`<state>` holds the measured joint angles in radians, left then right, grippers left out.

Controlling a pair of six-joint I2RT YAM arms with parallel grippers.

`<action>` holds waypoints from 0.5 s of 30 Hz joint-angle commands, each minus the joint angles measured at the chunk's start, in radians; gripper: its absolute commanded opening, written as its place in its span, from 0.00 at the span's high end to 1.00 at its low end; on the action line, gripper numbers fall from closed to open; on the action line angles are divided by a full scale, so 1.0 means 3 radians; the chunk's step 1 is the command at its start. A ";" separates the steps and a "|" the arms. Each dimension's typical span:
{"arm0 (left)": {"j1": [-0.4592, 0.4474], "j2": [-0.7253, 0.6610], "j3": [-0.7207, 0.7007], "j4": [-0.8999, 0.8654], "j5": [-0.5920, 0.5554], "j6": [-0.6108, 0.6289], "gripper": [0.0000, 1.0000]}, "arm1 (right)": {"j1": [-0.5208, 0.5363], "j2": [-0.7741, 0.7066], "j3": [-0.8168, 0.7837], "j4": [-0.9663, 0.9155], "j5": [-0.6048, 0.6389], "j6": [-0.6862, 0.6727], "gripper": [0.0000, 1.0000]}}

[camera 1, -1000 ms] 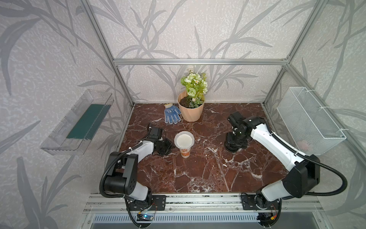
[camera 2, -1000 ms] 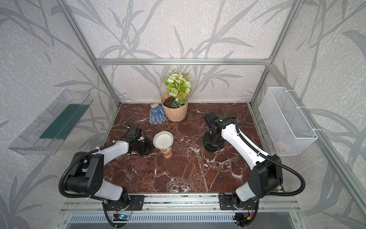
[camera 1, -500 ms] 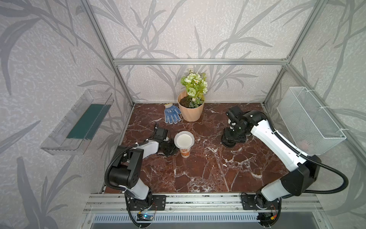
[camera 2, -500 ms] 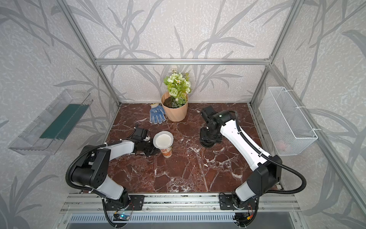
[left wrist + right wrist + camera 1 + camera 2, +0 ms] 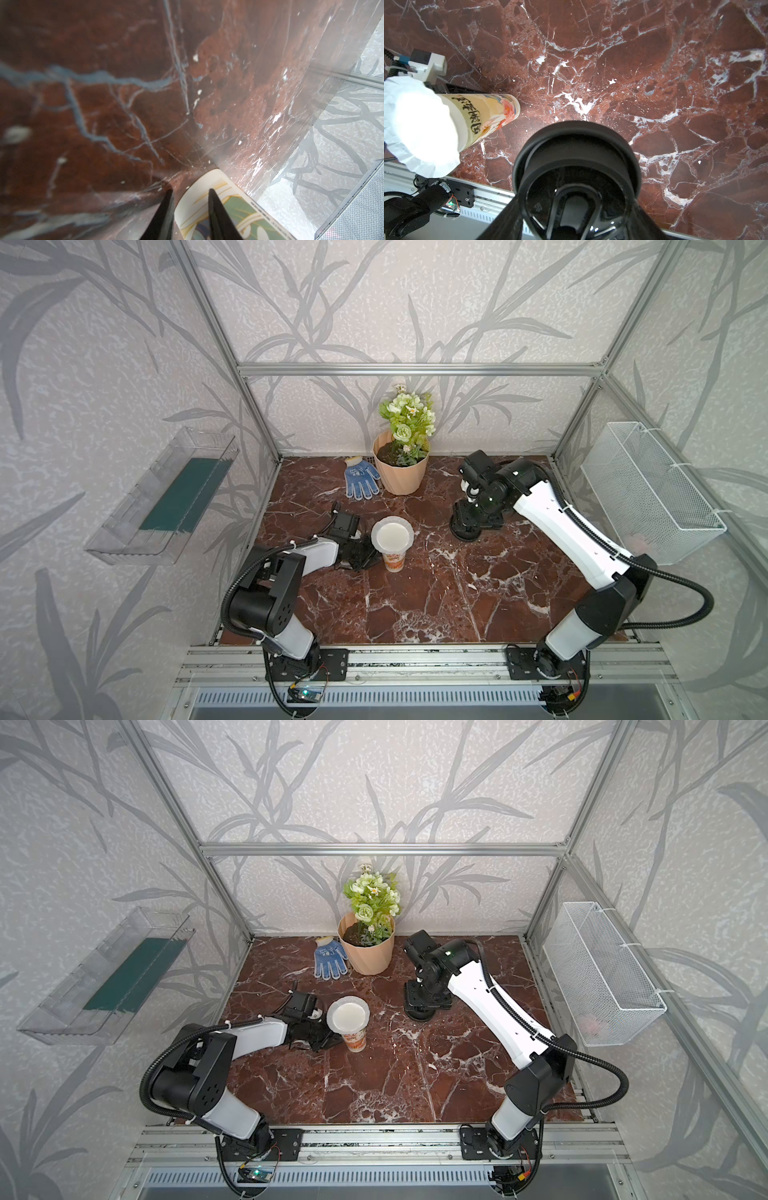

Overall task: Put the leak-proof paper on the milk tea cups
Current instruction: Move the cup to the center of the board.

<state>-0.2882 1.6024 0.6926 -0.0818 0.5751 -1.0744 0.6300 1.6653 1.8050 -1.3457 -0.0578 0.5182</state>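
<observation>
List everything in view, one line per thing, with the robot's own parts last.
Leak-proof paper: one, whitish, draped over the cup's mouth.
Milk tea cup: one, white with orange print, upright mid-table.
Black lid: one, black, held in the right hand.
Flower pot: one, peach, green-white flowers, back of table.
Glove: one, blue, beside the pot.
Wall tray: one, clear, green sheet inside, left wall.
Wire basket: one, white, right wall.
Table: one, red-brown marble.
Left hand: black, pressed against the cup's side.
Right hand: black, closed on the lid.
</observation>
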 commanded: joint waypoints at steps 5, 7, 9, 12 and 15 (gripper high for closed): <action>-0.0175 0.0028 -0.0038 0.0106 0.0011 -0.0130 0.69 | 0.0319 0.0413 0.0630 -0.0374 -0.0073 -0.0157 0.38; -0.0207 0.0029 -0.0031 0.0128 0.0020 -0.0149 0.69 | 0.0376 0.0517 0.0802 -0.0439 -0.0089 -0.0180 0.38; -0.0244 0.0032 -0.0005 0.0124 0.0020 -0.0149 0.69 | 0.0448 0.0638 0.1016 -0.0530 -0.0101 -0.0210 0.38; -0.0300 0.0051 0.0045 0.0100 0.0036 -0.0136 0.69 | 0.0553 0.0833 0.1340 -0.0695 -0.0095 -0.0254 0.38; -0.0337 0.0080 0.0069 0.0091 0.0051 -0.0131 0.69 | 0.0657 0.1027 0.1654 -0.0844 -0.0094 -0.0295 0.38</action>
<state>-0.3782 1.6093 0.6933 -0.0536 0.5781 -1.0969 0.8021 1.9358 2.2280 -1.5063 -0.0803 0.4572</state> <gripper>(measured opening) 0.311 0.683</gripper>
